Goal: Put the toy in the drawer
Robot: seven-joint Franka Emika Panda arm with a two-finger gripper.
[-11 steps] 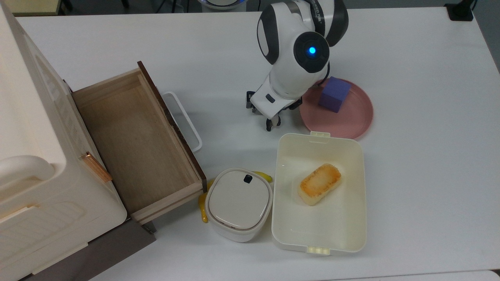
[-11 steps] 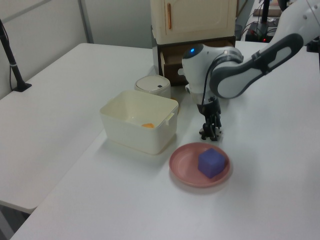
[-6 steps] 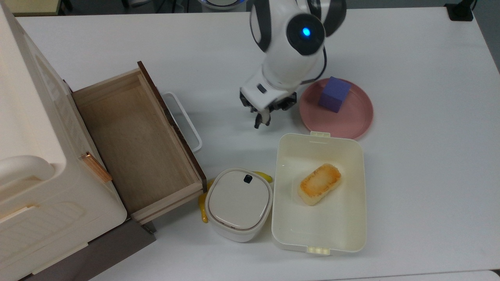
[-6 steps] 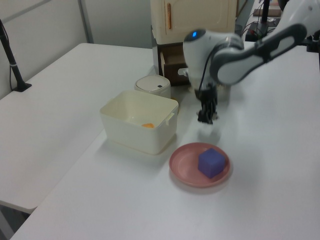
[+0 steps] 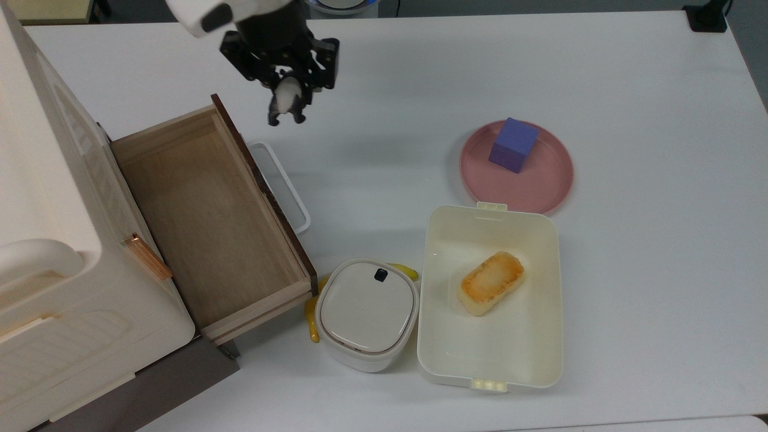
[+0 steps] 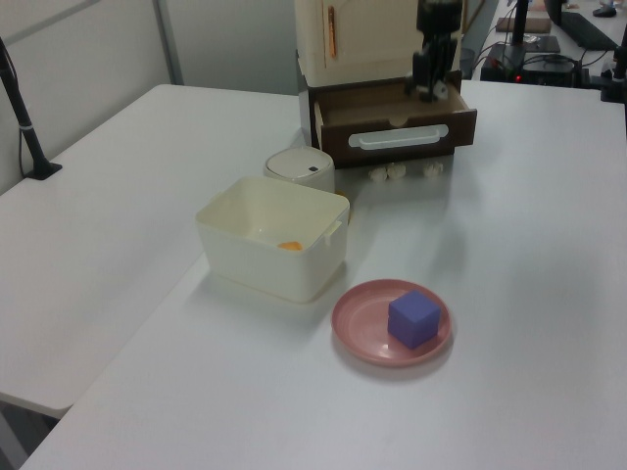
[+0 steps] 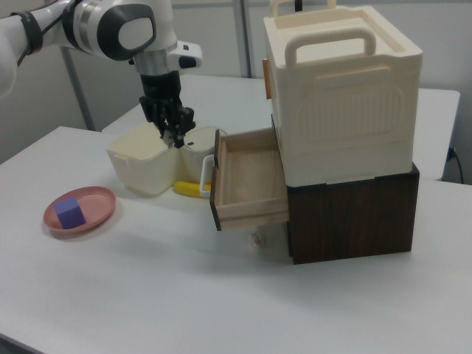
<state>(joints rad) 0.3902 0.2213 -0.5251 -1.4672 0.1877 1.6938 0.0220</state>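
Gripper (image 5: 287, 84): raised above the table, fingers closed on the toy; in the top view it hangs near the upper left, just past the far corner of the drawer's dark front panel. In the right view (image 7: 175, 127) it points down from a white arm (image 7: 122, 28).

Toy (image 5: 286, 99): small panda figure, white body, black legs hanging below the fingertips. Clamped between the fingers, clear of the table, not over the drawer's inside in the top view. Seen also in the right view (image 7: 180, 136).

Drawer (image 5: 210, 222): light wood, pulled open, nothing visible inside; dark brown front with a white loop handle (image 5: 282, 183). Lies below and to the top view's left of the gripper. In the left view (image 6: 397, 119) its front faces the camera, with the gripper (image 6: 428, 86) above it.

Cabinet (image 5: 42, 198): cream plastic, holding the drawer, on a dark brown base (image 7: 346, 214).

Round lidded container (image 5: 367, 313): cream, standing by the drawer's near corner, with a yellow banana (image 5: 312, 318) partly hidden under it.

Lunch box (image 5: 543, 336): cream, open, just beside the container, containing a browned piece of bread (image 5: 491, 282).

Pink plate (image 5: 540, 180): touching or just beside the lunch box's far edge, carrying a purple cube (image 5: 513, 144). Well apart from the gripper.

Table (image 5: 648, 180): white.
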